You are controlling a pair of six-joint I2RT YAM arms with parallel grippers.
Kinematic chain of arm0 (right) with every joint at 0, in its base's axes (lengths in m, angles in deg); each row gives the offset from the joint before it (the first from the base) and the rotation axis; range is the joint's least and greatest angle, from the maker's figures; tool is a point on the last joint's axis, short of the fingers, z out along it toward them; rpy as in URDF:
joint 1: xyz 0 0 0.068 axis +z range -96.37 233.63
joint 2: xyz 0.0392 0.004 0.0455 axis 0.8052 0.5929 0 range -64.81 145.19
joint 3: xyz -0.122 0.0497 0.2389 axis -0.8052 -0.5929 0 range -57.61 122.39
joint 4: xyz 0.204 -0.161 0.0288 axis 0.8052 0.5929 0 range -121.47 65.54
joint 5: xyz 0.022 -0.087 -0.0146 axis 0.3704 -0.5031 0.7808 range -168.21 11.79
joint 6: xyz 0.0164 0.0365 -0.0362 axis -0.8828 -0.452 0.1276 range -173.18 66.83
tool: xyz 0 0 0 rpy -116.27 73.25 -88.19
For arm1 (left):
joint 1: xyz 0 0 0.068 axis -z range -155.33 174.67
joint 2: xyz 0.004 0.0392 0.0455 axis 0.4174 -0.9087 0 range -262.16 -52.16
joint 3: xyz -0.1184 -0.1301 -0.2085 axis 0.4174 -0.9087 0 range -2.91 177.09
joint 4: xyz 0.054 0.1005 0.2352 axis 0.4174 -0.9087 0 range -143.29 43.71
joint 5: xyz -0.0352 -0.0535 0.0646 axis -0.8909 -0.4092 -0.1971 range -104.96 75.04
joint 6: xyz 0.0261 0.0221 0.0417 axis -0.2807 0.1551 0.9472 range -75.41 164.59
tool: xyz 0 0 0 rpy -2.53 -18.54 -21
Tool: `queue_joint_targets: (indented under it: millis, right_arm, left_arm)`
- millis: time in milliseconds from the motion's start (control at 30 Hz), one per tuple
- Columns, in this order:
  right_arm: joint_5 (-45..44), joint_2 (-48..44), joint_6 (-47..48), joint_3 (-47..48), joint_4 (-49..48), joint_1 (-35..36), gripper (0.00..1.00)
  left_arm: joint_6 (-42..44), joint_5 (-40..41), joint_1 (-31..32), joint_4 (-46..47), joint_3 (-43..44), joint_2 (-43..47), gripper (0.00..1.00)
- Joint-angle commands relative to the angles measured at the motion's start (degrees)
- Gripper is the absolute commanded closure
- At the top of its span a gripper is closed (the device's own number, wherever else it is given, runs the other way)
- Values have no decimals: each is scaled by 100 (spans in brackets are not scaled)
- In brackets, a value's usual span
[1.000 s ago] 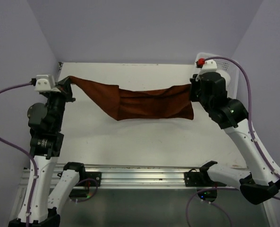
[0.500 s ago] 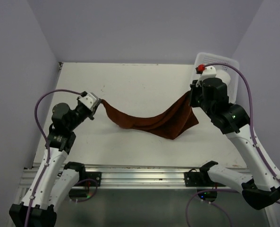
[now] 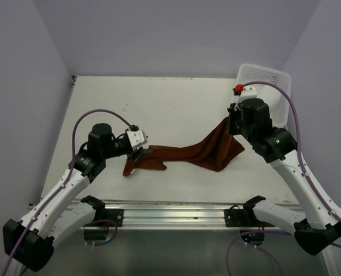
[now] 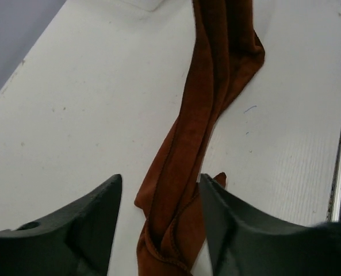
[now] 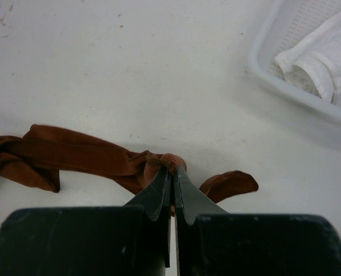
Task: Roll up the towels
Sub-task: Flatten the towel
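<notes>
Laying out the rust-brown towel point(image 3: 187, 154) appears to be the step in hand, and the cloth is not yet in a condition to be rolled. It lies on the table point(image 3: 158, 103) as a bunched, twisted strip running from the left gripper point(image 4: 161, 181) across to the right gripper point(image 5: 171, 172). The left gripper's jaws stand apart well above the surface, with the towel's crumpled end lying between them and not pinched. The right gripper is clamped tight on the opposite end, which is gathered at its fingertips. To do this step well, the inspector judges that the left gripper should close on a single corner or edge rather than the whole bundle. Both arms should then draw apart to pull the folds out and set the cloth down flat and square; a roll begun on a roped towel is likely to come out lopsided. The second item, the white towel point(image 5: 320, 52), sits rolled inside the basket point(image 5: 255, 60) at the far right corner, well apart from the work. The table is plain white and matt, with a few small marks. A metal rail point(image 3: 176, 208) runs along its near edge, and bare lilac walls point(image 3: 176, 34) close in three sides.
</notes>
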Motion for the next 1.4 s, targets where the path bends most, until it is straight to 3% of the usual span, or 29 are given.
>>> queue_joint_targets:
  millis: [0, 33, 67, 233, 267, 367, 533, 633, 667, 733, 900, 1000, 1067, 1200, 1367]
  right_arm:
    - [197, -86, -43, -98, -253, -43, 100]
    - [206, -103, -52, -134, -262, -43, 100]
    - [215, -104, -43, -151, -270, -43, 100]
    - [285, -121, -17, -292, -314, -35, 100]
    - [320, -121, -17, -318, -323, -43, 100]
    - [425, -121, -43, -424, -402, -43, 100]
    - [505, -113, -61, -714, -525, -43, 100]
    - [549, -104, -69, -802, -595, -43, 100]
    - [549, -104, -70, -819, -613, -43, 100]
    - [575, -86, -78, -855, -648, -52, 100]
    - [575, -104, -96, -986, -736, -52, 100]
    - [602, -121, -96, -1048, -789, -52, 100]
    - [628, -112, -113, -1083, -833, -61, 100]
    - [698, -95, -122, -1075, -859, -96, 100]
    - [725, -244, -96, -1144, -850, -114, 100]
  left_arm:
    - [-1123, 1179, 19, 364, 264, -298, 34]
    - [-1387, 2018, 19, 268, 361, -595, 23]
    - [-1764, 2348, 19, 102, 484, -772, 1]
    - [-2942, 3562, 19, -611, 828, -1468, 0]
    - [-3502, 3686, 19, -638, 793, -1433, 0]
    - [-4261, 3706, 19, -665, 548, -1083, 0]
    - [-4825, 3600, 89, -664, -94, -205, 0]
    - [-5011, 3793, 221, -866, -358, 51, 12]
    - [-5045, 3967, 238, -954, -393, 87, 21]
    - [-5063, 4170, 238, -1164, -411, 96, 25]
    - [-5380, 4407, 493, -1323, -402, -70, 53]
    - [-5091, 4950, 870, -1742, 34, -386, 60]
    - [-4802, 5155, 1029, -1895, 579, -860, 61]
    - [-4457, 4762, 1047, -2106, 1353, -1730, 62]
    - [-4720, 4997, 1126, -2317, 1084, -2224, 47]
